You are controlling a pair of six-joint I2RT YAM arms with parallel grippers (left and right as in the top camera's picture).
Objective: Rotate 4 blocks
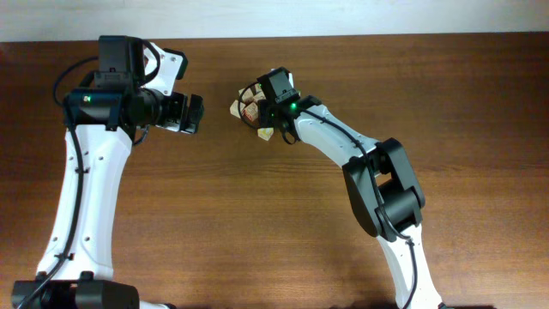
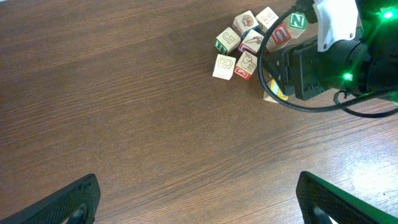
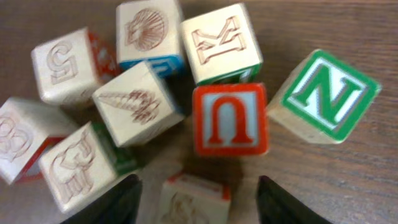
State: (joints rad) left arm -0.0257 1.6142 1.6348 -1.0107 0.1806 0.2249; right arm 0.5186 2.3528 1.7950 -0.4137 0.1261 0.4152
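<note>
Between the right gripper's (image 3: 198, 194) two dark fingers (image 3: 121, 202): a pale wooden block (image 3: 193, 198), only its top in frame, a gap showing on each side. Jaws apart, touching nothing that can be seen.

Just ahead of the fingertips, centred: red U block (image 3: 230, 119), letter face up. Ahead and to the right in the wrist view, turned at an angle: green N block (image 3: 323, 96). Just beyond the U: M block (image 3: 221, 40), green along its near side. Left of that, a shell block (image 3: 148, 31) with a blue side. Nearer the fingers, just beside the U's left edge, a cone-shell block (image 3: 137, 102). Farther left: 5 block (image 3: 65, 62), animal-picture block (image 3: 78, 165), and 8 block (image 3: 15, 140) cut by the frame edge. All bunched in one cluster on the brown wooden table (image 1: 257, 223).

Well apart from the cluster, left gripper (image 2: 198, 199): spread wide, only tabletop between its fingers. Cluster ahead and to the right of it, under the right arm's black wrist. Beneath that wrist, a yellow-marked block (image 2: 273, 94). Cannot tell whether it is the one between the right fingers.
</note>
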